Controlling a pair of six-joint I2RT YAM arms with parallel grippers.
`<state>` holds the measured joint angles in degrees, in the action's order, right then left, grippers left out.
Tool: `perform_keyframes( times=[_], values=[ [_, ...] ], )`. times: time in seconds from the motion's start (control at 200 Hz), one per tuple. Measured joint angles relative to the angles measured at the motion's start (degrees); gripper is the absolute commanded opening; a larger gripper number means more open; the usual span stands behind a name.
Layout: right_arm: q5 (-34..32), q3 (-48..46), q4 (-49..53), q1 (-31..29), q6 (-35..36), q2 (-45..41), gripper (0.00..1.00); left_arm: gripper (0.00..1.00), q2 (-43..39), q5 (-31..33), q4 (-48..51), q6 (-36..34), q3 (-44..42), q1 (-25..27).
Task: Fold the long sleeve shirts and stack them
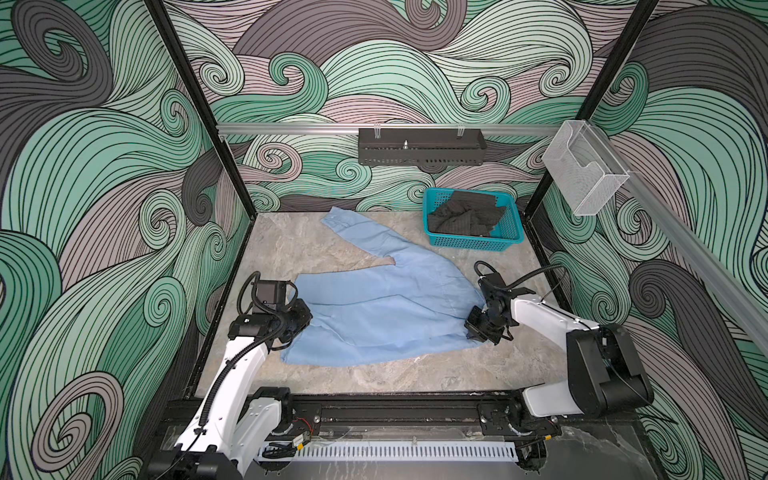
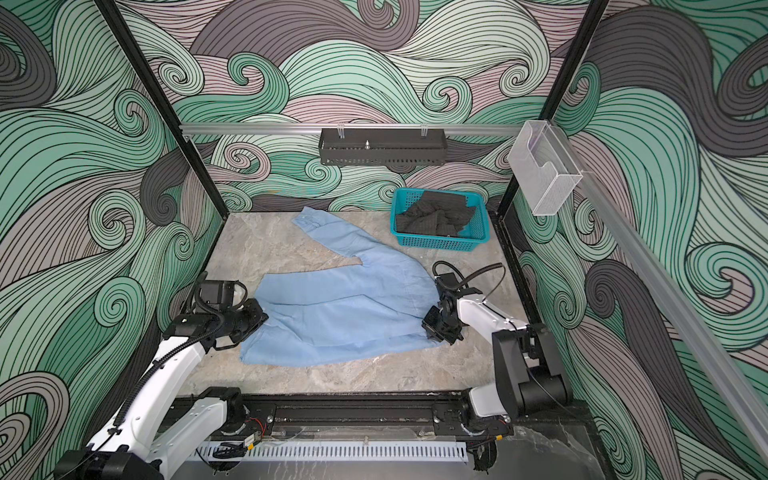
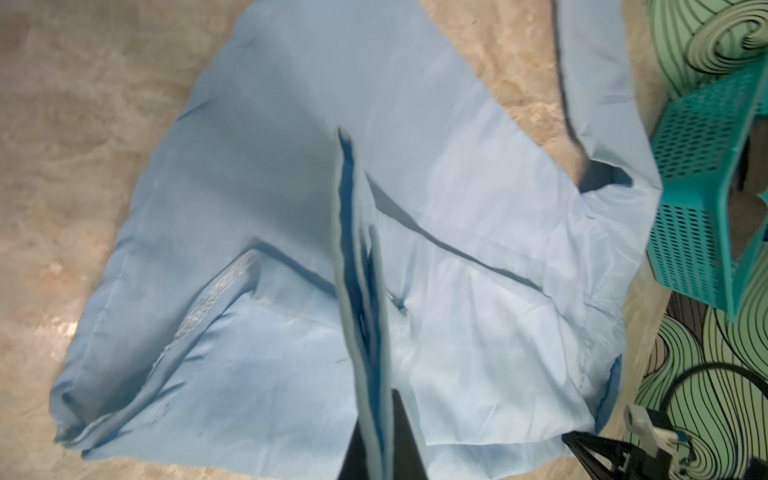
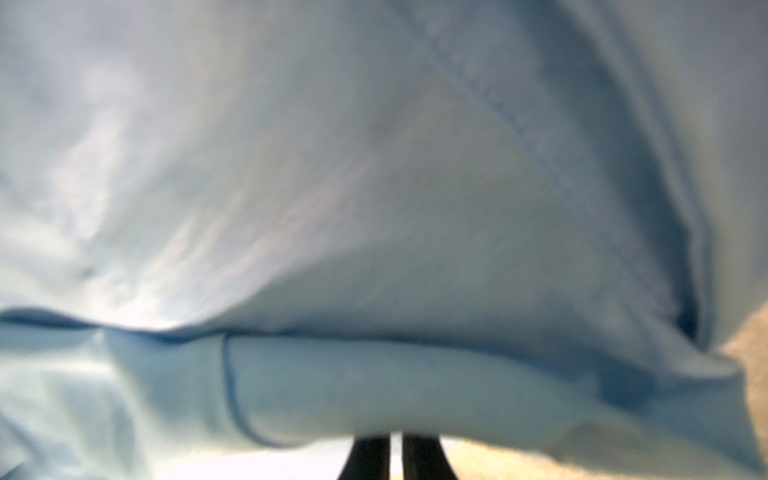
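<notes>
Shirt (image 1: 386, 307) lies spread mid-frame on the table (image 1: 415, 376), its long axis running left to right across the frame, left gripper (image 3: 376, 415) clenched on its left edge, right gripper (image 4: 396, 444) at its right edge, hold unclear.

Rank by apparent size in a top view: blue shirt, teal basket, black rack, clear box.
1. blue shirt
2. teal basket
3. clear box and black rack: about equal, so unranked
</notes>
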<state>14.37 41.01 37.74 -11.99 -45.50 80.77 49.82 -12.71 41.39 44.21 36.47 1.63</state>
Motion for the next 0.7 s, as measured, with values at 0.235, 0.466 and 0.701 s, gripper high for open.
perform_keyframes(
  times=[0.235,0.466,0.701],
  values=[
    [1.42,6.71,4.63,-2.86,0.55,-9.92,0.16,0.0,-7.06,2.47,2.99,4.2,-2.54,0.0],
    [1.2,9.68,2.69,-2.86,1.18,0.37,0.06,0.0,-11.13,3.06,5.66,5.88,-2.54,0.0],
    [0.09,5.2,-0.7,-2.86,0.87,7.37,0.05,0.0,-11.43,3.52,6.86,6.45,-2.54,0.0]
  ],
)
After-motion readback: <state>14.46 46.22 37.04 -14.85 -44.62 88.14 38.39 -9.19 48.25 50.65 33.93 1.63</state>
